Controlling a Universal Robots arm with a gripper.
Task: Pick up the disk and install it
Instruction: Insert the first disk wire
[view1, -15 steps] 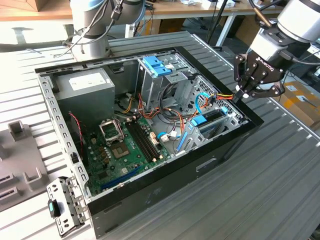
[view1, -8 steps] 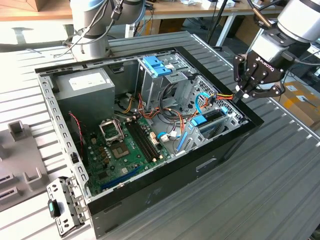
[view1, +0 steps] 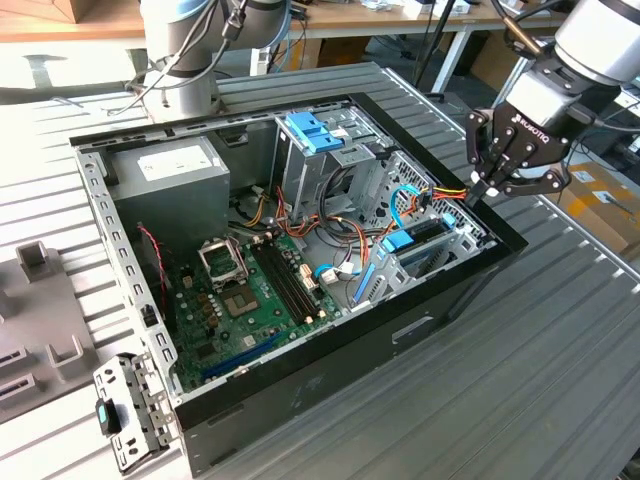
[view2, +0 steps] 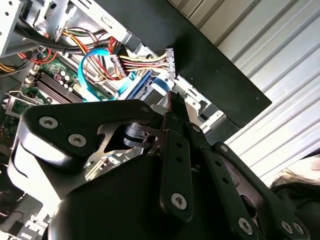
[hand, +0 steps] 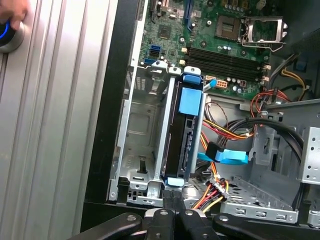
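The disk (hand: 183, 136) stands on edge in a slot of the silver drive bay (hand: 137, 145), inside the open computer case (view1: 300, 385). It shows a dark side, blue rails and a blue tab on top. In the exterior view the disk (view1: 412, 238) sits at the case's right end. My gripper (hand: 172, 196) is shut, fingers pressed together with nothing between them. Its tips are right at the disk's near end, by the light-blue rail tip. The gripper (view1: 484, 190) hangs over the case's right rim in the exterior view. The closed fingers (view2: 173, 102) point down at the bay.
A light-blue data cable (hand: 225, 155) and a red-yellow power cable bundle (hand: 212, 192) lie beside the bay. The motherboard (view1: 250, 290), grey power supply (view1: 165, 170) and blue-topped drive cage (view1: 315, 130) occupy the case. A hand (hand: 12, 12) rests on a blue-lit button. Grey fixtures (view1: 40, 300) sit on the table.
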